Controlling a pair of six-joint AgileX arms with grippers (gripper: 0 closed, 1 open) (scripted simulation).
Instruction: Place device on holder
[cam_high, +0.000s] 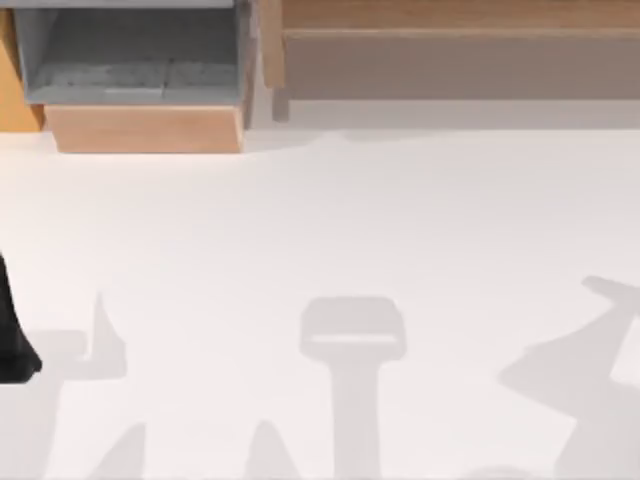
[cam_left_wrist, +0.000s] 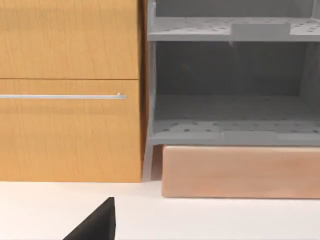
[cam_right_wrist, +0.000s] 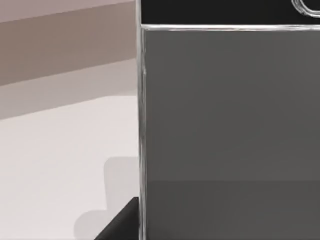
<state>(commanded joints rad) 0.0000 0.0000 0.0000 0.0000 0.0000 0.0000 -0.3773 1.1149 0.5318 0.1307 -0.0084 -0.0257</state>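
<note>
At the top view's left edge, the left arm (cam_high: 12, 345) sits low and idle; its jaws cannot be judged. One grey shelf unit (cam_high: 135, 55) stands upper left on the desk (cam_high: 330, 220). One device (cam_right_wrist: 230, 130) looms close before the right wrist camera, apparently carried, its grip hidden. Placement remains undone.

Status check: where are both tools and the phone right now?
Dark grey-screened slim smartphone looms close before right wrist camera, black bezel uppermost. Left arm at table's left edge. White tabletop ahead; grey shelf unit at back.
</note>
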